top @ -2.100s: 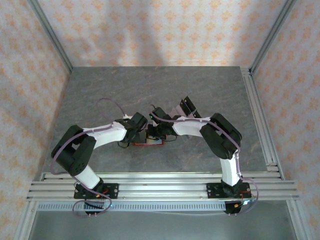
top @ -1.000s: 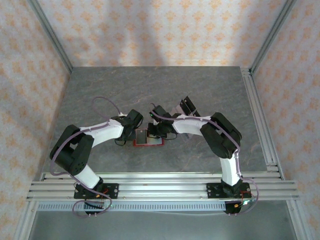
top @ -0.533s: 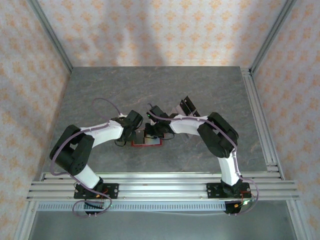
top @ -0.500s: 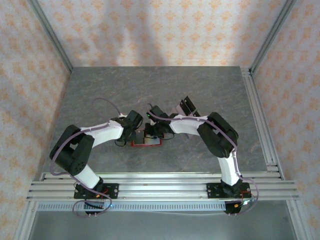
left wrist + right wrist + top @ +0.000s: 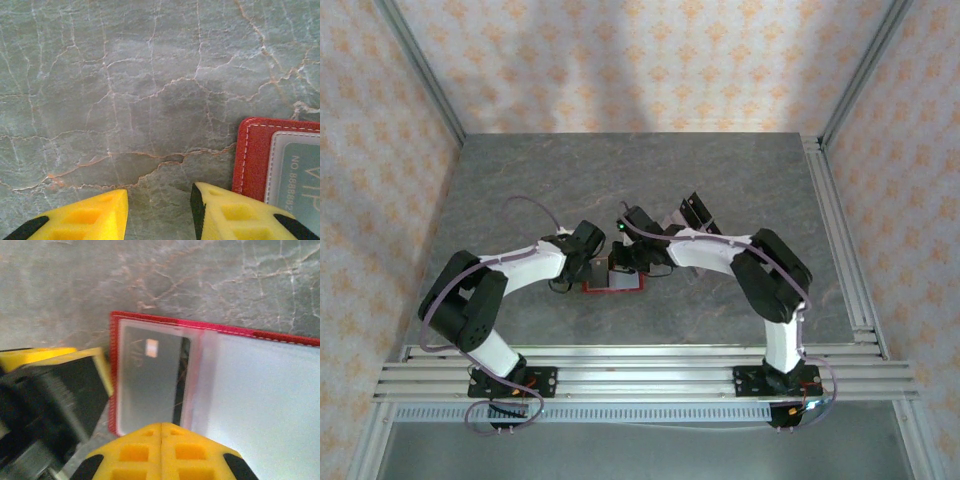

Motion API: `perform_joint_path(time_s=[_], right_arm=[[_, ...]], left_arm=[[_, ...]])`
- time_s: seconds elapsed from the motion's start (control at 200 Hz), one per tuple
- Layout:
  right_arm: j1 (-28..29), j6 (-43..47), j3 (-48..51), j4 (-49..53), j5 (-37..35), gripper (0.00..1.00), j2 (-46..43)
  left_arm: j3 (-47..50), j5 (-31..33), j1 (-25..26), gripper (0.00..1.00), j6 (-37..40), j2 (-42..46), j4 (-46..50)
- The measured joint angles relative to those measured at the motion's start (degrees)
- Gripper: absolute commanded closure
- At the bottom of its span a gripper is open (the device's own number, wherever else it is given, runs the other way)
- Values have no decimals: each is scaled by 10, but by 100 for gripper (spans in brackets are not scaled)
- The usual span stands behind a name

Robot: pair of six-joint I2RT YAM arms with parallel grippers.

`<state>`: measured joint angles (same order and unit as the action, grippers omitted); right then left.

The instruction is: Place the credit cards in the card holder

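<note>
Card holder (image 5: 260,385): lay open on the table (image 5: 125,100), long axis left to right, between the two grippers; one card (image 5: 150,380) sat in the leaf next to the left gripper (image 5: 159,200).
Left gripper: jaws part open, empty, just beside the holder's left edge.
Right gripper (image 5: 161,432): jaws shut, nothing seen in them, over the holder's back part.
Spare cards (image 5: 692,210): lay beyond the right forearm, farther back and rightward of the holder; right arm nearer, so likely the one to fetch.
</note>
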<state>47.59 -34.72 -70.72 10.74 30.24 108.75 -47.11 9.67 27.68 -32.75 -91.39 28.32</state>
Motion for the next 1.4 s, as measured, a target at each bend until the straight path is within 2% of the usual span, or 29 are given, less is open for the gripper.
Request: perform_joint_path(time_s=[0.115,0.305,0.621,0.741,0.796,1.171,1.396], right_arm=[[-9,2,21,2,-5,84,-43],[-31,6,78,7,-22,63,-94],[-34,-9,164,18,-49,47,-158],[-34,-27,190,16,-57,44,-184],[-33,-40,198,13,-61,44,-191],[-6,-123,226,-51,-80,42,-200],[2,-142,215,-78,-79,42,-162]], left_arm=[[-10,-1,0,59,0,4,12],[-20,-3,-7,54,0,31,19],[-18,-19,-19,34,-6,56,18],[-9,-20,-22,21,-13,64,15],[-3,-20,-23,18,-15,70,12],[27,-30,-40,14,-20,82,5],[28,-37,-46,14,-19,93,2]])
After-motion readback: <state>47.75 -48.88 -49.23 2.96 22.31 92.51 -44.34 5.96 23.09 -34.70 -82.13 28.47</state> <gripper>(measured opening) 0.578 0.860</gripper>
